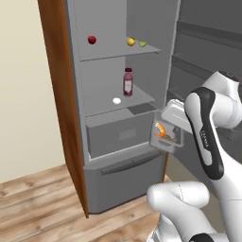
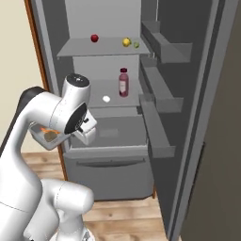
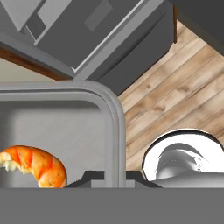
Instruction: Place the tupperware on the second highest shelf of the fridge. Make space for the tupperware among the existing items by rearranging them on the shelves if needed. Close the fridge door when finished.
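We've got the tupperware [image 1: 166, 134] clamped in the gripper [image 1: 171, 124], hanging before the fridge [image 1: 113, 118] drawer. Lift toward eleven o'clock, level, aiming between the bottle [image 1: 127, 82] and the white round thing [image 1: 116, 100].

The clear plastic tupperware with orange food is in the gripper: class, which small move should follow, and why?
Probably lift the clear plastic tupperware up and in toward the lower grey shelf. The gripper, shut on it, holds it below that shelf, in front of the drawer. The dark pink bottle and small white round thing leave bare shelf to the bottle's left.
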Robot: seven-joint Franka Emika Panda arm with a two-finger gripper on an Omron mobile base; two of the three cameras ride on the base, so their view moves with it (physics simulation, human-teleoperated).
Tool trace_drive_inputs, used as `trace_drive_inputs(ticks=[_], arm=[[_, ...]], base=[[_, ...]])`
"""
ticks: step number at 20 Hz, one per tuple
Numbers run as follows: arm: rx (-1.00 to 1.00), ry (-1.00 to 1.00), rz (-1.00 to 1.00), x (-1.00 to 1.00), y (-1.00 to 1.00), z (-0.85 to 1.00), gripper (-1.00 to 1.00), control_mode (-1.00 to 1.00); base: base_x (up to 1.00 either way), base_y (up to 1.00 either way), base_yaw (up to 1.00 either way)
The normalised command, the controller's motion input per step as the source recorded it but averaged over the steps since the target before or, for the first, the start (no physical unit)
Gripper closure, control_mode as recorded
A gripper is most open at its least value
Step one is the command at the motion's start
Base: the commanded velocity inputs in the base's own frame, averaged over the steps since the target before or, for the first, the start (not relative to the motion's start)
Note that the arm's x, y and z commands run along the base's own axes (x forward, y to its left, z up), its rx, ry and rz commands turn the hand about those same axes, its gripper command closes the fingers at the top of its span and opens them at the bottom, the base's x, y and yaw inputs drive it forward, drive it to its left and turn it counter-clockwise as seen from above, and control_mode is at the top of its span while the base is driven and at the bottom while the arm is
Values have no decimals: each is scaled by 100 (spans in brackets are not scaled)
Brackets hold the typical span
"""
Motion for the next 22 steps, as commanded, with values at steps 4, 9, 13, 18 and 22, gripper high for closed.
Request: trace_drive_inputs(ticks=[4, 9, 13, 18, 22], arm=[[0, 0, 0, 0, 0, 0, 100, 100], [0, 0, 0, 0, 0, 0, 100, 100], [0, 0, 0, 0, 0, 0, 100, 100], [0, 0, 0, 0, 0, 0, 100, 100], [0, 0, 0, 0, 0, 0, 100, 100]], base=[[51, -20, 24], [54, -33, 28], [49, -37, 26], [47, -31, 20], [53, -21, 11]])
